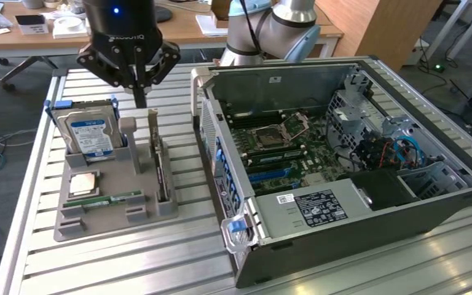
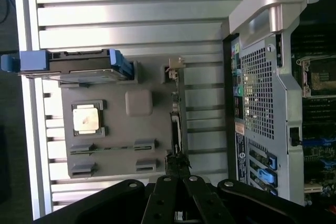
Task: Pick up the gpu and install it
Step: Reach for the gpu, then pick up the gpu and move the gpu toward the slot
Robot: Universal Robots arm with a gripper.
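The gpu (image 1: 161, 177) stands on its long edge in a slot at the side of the grey holder (image 1: 109, 218) nearest the case, its pale bracket end pointing away from the table's front. In the wrist view the gpu (image 2: 178, 119) appears edge-on as a thin dark strip. My gripper (image 1: 140, 101) hangs above the far end of the holder, fingers pressed together and holding nothing. Seen from the wrist, the gripper (image 2: 177, 165) sits over one end of the card, apart from it.
A blue-labelled hard drive (image 1: 88, 135) stands upright in the holder, with a processor (image 1: 84, 182) and a green memory stick (image 1: 105, 200) beside it. The open computer case (image 1: 400, 203) lies to the exterior view's right, motherboard (image 1: 273, 144) exposed. Everything rests on a slatted metal table (image 1: 137, 264).
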